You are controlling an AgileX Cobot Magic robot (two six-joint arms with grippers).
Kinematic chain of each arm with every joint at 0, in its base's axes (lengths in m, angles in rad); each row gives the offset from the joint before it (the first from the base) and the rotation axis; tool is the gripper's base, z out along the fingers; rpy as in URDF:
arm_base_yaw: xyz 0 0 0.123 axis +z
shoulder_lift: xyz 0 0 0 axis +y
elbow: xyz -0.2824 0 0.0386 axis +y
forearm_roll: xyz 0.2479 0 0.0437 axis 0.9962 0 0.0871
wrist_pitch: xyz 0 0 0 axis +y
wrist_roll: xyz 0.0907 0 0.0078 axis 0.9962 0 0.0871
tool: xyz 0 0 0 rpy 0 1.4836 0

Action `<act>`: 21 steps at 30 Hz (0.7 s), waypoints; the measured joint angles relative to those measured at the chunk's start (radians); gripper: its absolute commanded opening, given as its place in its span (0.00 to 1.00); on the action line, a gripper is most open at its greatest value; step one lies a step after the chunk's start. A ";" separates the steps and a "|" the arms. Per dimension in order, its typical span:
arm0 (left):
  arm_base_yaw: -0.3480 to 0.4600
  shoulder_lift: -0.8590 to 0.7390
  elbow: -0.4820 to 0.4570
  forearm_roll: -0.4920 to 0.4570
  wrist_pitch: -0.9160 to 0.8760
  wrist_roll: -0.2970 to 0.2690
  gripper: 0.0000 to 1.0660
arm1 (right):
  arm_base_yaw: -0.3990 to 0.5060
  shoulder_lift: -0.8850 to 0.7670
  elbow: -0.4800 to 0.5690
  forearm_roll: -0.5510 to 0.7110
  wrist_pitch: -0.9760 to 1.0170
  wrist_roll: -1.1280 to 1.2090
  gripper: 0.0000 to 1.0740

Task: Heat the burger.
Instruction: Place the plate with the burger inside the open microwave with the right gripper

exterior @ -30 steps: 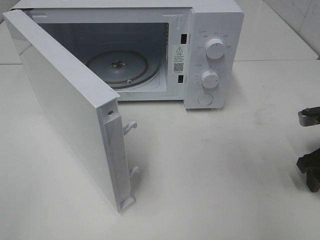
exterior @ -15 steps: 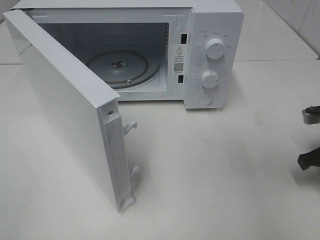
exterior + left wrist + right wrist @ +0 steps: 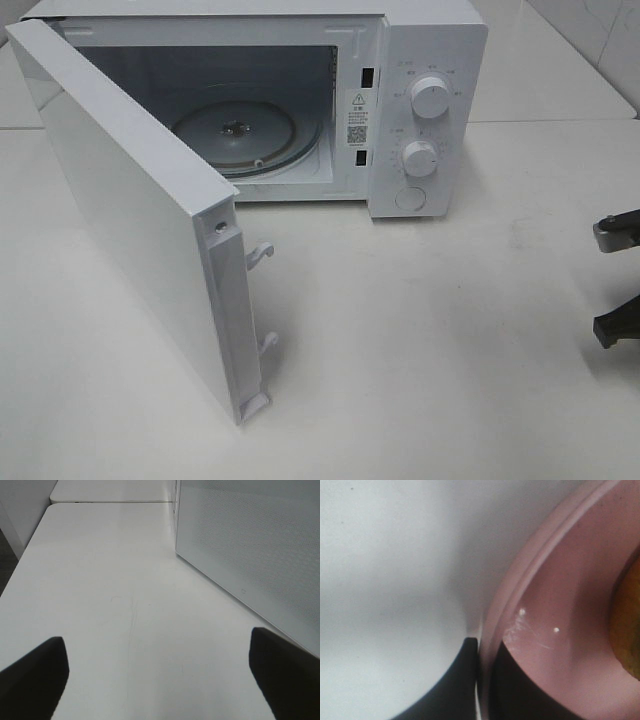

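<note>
In the right wrist view, my right gripper [image 3: 485,675] is shut on the rim of a pink round plate [image 3: 560,605], one dark finger [image 3: 455,680] outside the rim and one inside. A golden-brown sliver of the burger [image 3: 627,620] shows on the plate at the frame's edge. In the exterior view only dark parts of the right arm [image 3: 615,325] show at the right edge; plate and burger are out of that frame. My left gripper [image 3: 160,675] is open over bare white table, with nothing between its fingers [image 3: 35,680].
A white microwave [image 3: 430,60] stands at the back, its door [image 3: 130,220] swung wide toward the front left. The glass turntable [image 3: 235,130] inside is bare. The door's panel [image 3: 250,555] is close beside my left gripper. White table [image 3: 420,350] lies in front.
In the exterior view the right arm's visible parts have drawn back toward the right edge, so less of them shows. The microwave and its door have not moved.
</note>
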 measured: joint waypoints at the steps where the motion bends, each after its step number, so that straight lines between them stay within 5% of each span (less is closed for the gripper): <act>1: 0.000 0.000 0.000 0.000 0.000 0.000 0.84 | 0.018 -0.007 0.000 -0.022 0.018 0.029 0.00; 21: 0.000 0.000 0.000 0.000 0.000 0.000 0.84 | 0.105 -0.123 0.090 -0.110 0.074 0.167 0.00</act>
